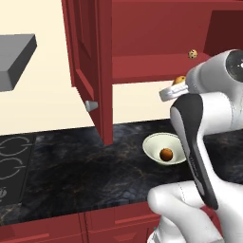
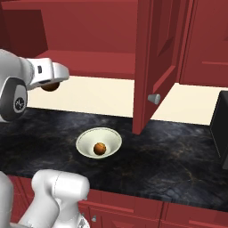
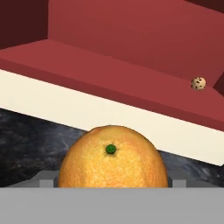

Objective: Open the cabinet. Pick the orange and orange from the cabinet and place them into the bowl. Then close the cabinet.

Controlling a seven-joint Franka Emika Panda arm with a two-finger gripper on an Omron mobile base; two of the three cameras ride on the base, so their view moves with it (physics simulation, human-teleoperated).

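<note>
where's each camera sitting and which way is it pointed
Left base view: behind the arm on its left, looking forward and down at the bowl, the orange in it and the open cabinet; the white arm rises at lower right.
Right base view: behind on its right, same bowl and cabinet; arm at lower left.
Hand view: on the hand, looking past the held orange into the cabinet.
Both base views share bowl, fruit and doors.

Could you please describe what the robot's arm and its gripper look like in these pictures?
The arm is built of glossy white rounded links with dark grey to black joint panels; one dark round cap carries a small white mark. The gripper sits on a white hand with small dark marks on its side. No cables show.
</note>
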